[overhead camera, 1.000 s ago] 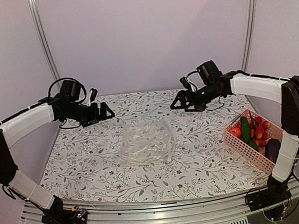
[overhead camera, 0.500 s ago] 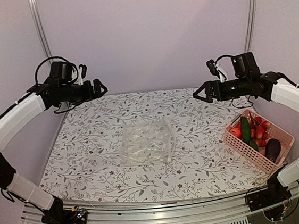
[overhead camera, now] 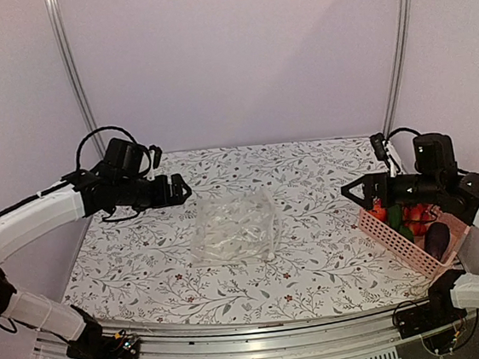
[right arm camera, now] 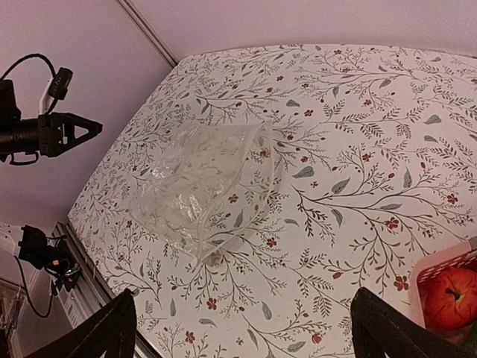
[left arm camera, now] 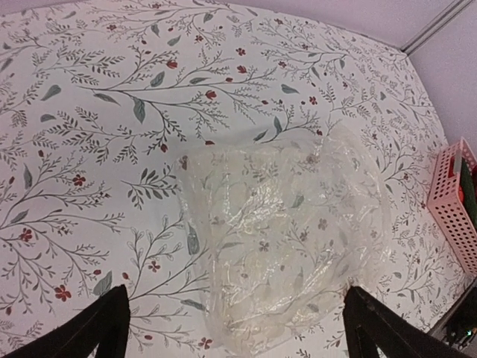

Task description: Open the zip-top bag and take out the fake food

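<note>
Floral-patterned table [overhead camera: 137, 267]: zip-top bag [overhead camera: 234, 227] lies flat at its centre, touched by neither arm. Fake food [overhead camera: 413, 213] sits in the pink basket [overhead camera: 391, 239] at the right edge, well apart from the bag. Left gripper [overhead camera: 180, 188] hangs left of the bag, jaws spread wide, holding nothing. Right gripper [overhead camera: 350, 192] hangs just beside the basket, jaws likewise wide, holding nothing.

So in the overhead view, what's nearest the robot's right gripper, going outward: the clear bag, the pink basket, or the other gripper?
1. Pink basket, just beside the right gripper, at the table's right edge.
2. Zip-top bag, mid-table.
3. Left gripper, over the left side.
</note>
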`<state>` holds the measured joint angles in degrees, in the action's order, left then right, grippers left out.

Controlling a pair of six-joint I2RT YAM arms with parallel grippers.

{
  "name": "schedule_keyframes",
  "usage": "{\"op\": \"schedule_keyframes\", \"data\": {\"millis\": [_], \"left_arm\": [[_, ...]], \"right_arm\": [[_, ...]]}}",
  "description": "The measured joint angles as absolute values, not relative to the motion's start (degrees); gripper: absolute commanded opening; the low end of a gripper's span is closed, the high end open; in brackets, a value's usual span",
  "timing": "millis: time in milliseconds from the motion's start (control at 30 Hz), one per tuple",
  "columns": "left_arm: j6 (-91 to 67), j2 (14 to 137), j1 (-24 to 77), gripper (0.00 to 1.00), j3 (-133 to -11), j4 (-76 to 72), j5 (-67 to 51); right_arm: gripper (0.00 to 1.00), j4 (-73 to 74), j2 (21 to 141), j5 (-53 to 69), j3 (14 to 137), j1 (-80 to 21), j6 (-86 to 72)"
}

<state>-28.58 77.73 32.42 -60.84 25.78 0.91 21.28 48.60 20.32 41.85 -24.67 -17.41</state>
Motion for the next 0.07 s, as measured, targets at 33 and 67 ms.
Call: {"op": "schedule_keyframes", "data": {"millis": [33, 67], "left_arm": [[-29.04, 77.41, 32.95, 1.0, -60.01, 25.54, 1.41], [-29.39, 77.08, 33.39, 1.0, -59.37, 25.36, 1.98]], "right_arm": [[0.99, 21.23, 47.75, 20.34, 40.99, -24.67, -17.78], [0.99, 21.23, 47.09, 20.32, 40.36, -24.67, -18.04]]}}
